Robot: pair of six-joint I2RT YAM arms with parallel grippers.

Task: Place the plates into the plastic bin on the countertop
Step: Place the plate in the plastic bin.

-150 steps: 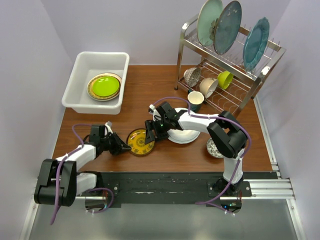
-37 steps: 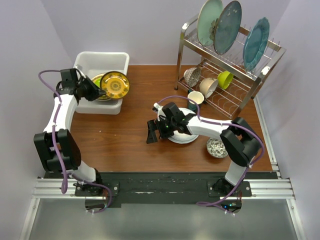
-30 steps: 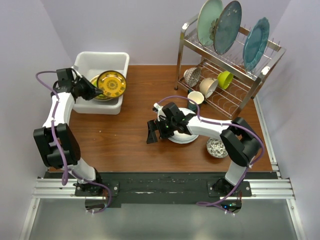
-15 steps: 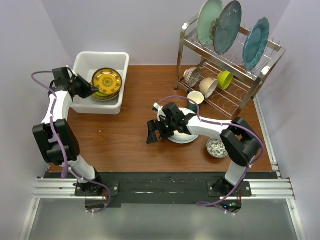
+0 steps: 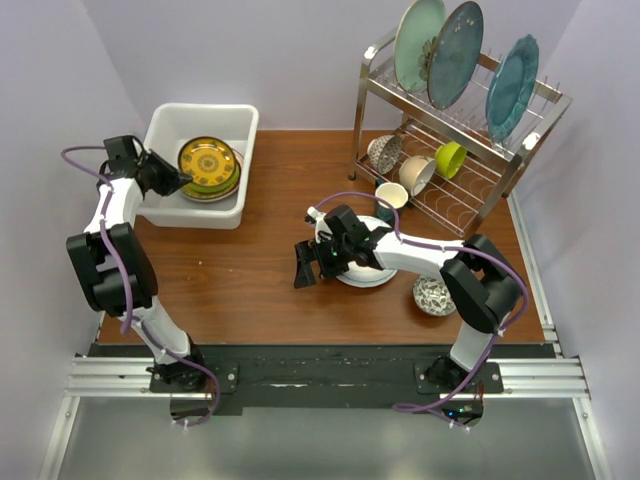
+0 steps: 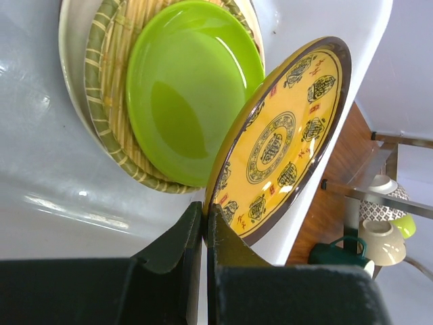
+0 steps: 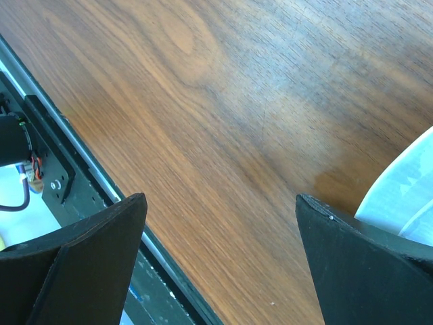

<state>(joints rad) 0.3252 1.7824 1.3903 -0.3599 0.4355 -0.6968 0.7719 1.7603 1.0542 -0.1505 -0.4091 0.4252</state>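
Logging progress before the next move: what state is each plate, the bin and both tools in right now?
White rectangular plastic bin: holds stacked plates.
Lime green round plate: flat atop woven yellow plate.
Yellow patterned round plate: tilted, gripped over the bin.
Left tool: shut on that plate's rim.
Right tool: open, empty.
White round plate: on the wood countertop, outside bin.

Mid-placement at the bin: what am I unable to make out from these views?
- Stack depth in the white plastic bin: top view, the gripped yellow patterned plate covers most of it; left wrist view, the lime green plate and woven yellow plate hide anything beneath.
- Round white plate: top view, the right arm covers most; right wrist view, frame edge cuts it.
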